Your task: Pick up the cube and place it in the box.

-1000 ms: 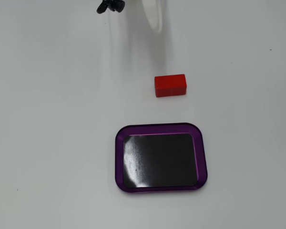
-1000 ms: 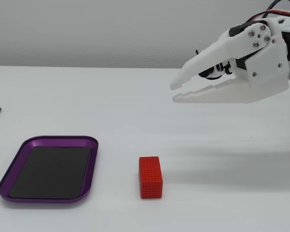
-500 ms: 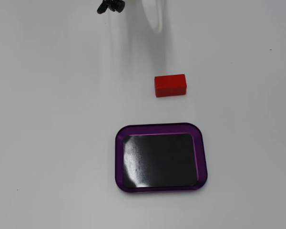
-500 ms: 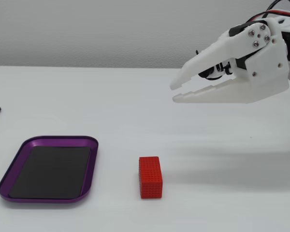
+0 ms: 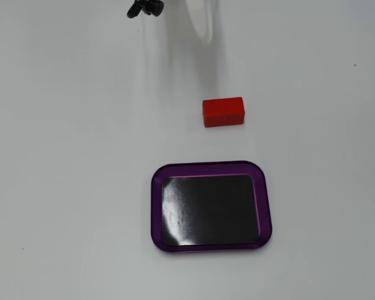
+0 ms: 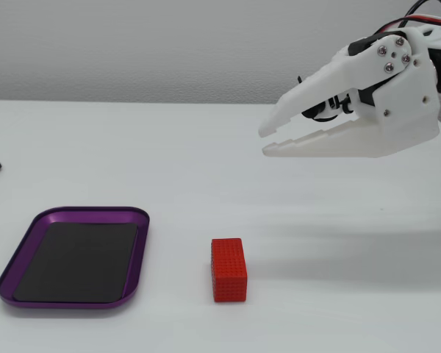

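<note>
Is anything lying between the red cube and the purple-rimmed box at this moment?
Nothing. In both fixed views only bare white table separates the cube from the box; they sit apart, not touching, and the box is empty.

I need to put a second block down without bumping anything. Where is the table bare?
Bare table lies left of the purple tray and the red block in the top-down fixed view, and right of both. The strip between block and tray is tighter. The gripper hangs above the table with its jaws slightly apart.
</note>
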### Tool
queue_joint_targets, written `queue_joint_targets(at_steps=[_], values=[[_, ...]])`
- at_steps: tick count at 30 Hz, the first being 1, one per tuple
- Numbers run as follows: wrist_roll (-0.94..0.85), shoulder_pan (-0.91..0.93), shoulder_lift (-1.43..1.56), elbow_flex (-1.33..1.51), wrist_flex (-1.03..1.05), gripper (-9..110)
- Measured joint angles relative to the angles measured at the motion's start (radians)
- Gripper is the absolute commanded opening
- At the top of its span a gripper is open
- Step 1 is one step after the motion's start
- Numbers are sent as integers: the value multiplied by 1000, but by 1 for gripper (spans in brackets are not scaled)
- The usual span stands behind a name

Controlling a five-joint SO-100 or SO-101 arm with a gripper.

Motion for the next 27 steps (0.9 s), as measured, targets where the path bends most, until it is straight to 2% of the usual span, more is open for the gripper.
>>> queue_joint_targets(at_steps=[9, 18, 27], values=[[-38, 94, -178, -149, -3, 2], [-38, 92, -721, -552, 40, 3], [-38, 107, -1161, -887, 213, 26]])
